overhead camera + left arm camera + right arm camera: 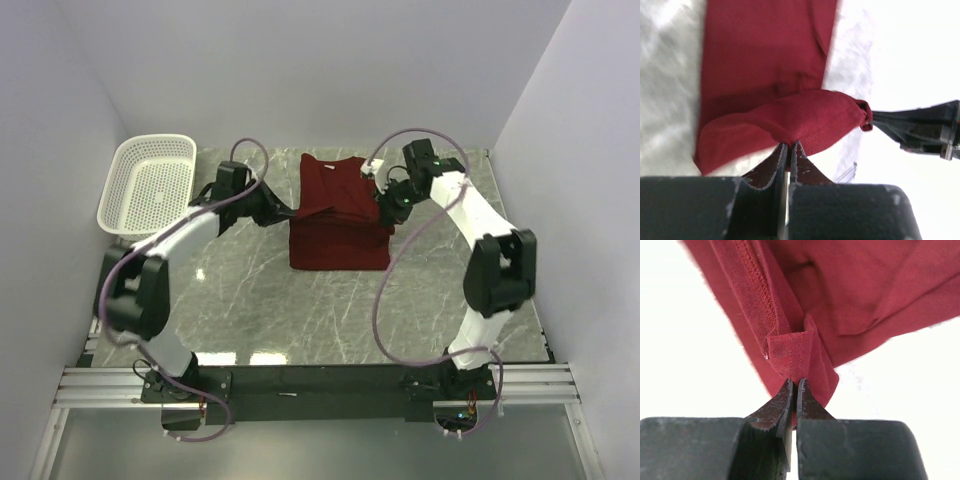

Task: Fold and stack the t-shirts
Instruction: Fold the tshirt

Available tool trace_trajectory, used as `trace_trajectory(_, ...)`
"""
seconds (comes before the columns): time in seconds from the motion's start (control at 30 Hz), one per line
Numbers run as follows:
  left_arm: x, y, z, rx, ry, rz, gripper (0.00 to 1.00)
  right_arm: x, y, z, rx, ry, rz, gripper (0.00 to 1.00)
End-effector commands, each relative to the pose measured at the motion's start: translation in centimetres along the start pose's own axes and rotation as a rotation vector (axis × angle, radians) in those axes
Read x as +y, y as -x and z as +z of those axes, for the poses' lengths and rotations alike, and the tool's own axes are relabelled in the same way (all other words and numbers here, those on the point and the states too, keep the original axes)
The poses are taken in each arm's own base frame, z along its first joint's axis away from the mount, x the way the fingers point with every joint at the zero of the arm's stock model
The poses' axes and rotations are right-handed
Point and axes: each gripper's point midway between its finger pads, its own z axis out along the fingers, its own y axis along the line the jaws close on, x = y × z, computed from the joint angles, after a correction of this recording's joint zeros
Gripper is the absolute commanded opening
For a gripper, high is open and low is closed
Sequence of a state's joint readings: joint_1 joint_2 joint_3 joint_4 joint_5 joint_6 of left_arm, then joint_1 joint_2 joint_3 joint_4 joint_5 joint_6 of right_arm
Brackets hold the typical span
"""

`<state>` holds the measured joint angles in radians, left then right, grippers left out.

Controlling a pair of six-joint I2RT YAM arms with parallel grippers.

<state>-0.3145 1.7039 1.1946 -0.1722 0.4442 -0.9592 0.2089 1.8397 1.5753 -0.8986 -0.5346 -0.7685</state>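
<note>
A dark red t-shirt (pixel 338 215) lies partly folded in the middle of the marble table, its collar end toward the back. My left gripper (pixel 287 212) is shut on the shirt's left edge, pinching a fold of cloth (pixel 790 125) lifted off the layer below. On the opposite side my right gripper (pixel 384 222) is shut on the right edge, a hemmed fold (pixel 796 357) caught between its tips. The right gripper's dark fingers (pixel 910 127) show across the shirt in the left wrist view.
A white perforated basket (pixel 148 182) stands at the back left, beside the left arm. White walls close in the table (pixel 300 310) at the back and both sides. Cables loop over both arms.
</note>
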Motion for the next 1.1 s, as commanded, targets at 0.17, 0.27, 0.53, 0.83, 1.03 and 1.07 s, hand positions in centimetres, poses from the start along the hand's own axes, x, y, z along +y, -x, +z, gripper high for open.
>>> trace_trajectory(0.17,-2.9,-5.1,-5.7,0.008,-0.134,0.068,0.01,7.2,0.3,-4.8,-0.165,0.081,-0.068,0.00)
trace_trajectory(0.27,-2.9,-6.7,-7.0,0.011,-0.144,0.072,0.01,9.3,-1.0,-5.5,-0.177,0.094,-0.070,0.00)
trace_trajectory(0.53,-2.1,-7.5,-6.9,0.013,-0.122,0.065,0.01,10.3,-1.8,-6.0,-0.180,0.068,-0.071,0.00)
trace_trajectory(0.83,-2.9,-2.9,-2.9,-0.038,-0.053,0.070,0.01,4.6,0.5,-3.8,-0.131,0.004,-0.039,0.00)
trace_trajectory(1.03,-2.3,0.4,-0.7,-0.054,-0.032,0.060,0.01,1.2,1.9,-2.4,-0.109,-0.031,-0.035,0.00)
trace_trajectory(1.07,-2.1,0.7,-0.3,-0.049,-0.027,0.061,0.01,0.9,2.0,-2.2,-0.105,-0.034,-0.031,0.00)
